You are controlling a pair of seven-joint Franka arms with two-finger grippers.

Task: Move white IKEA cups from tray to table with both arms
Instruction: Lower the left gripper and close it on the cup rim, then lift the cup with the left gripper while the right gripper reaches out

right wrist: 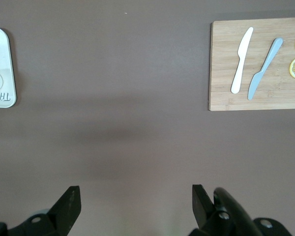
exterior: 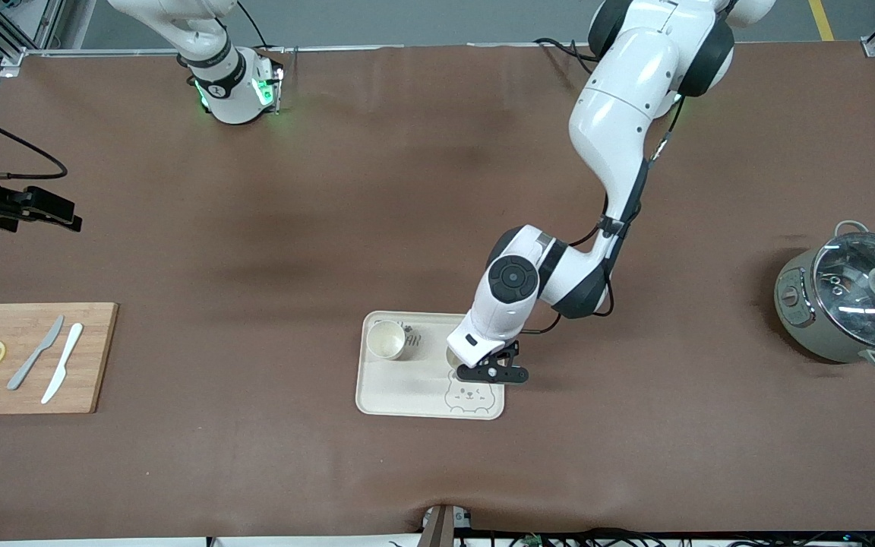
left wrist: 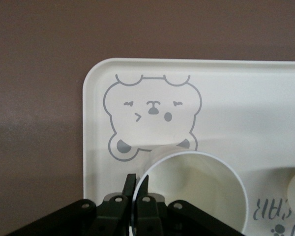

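Bear tray near the counter's front edge: left pincer pinches one cup's rim; right pincer hangs released.

The left arm is reaching down from its base, its tool pinching shut on a cup's rim. The right arm is waiting, its tool hanging wide open above the bench.
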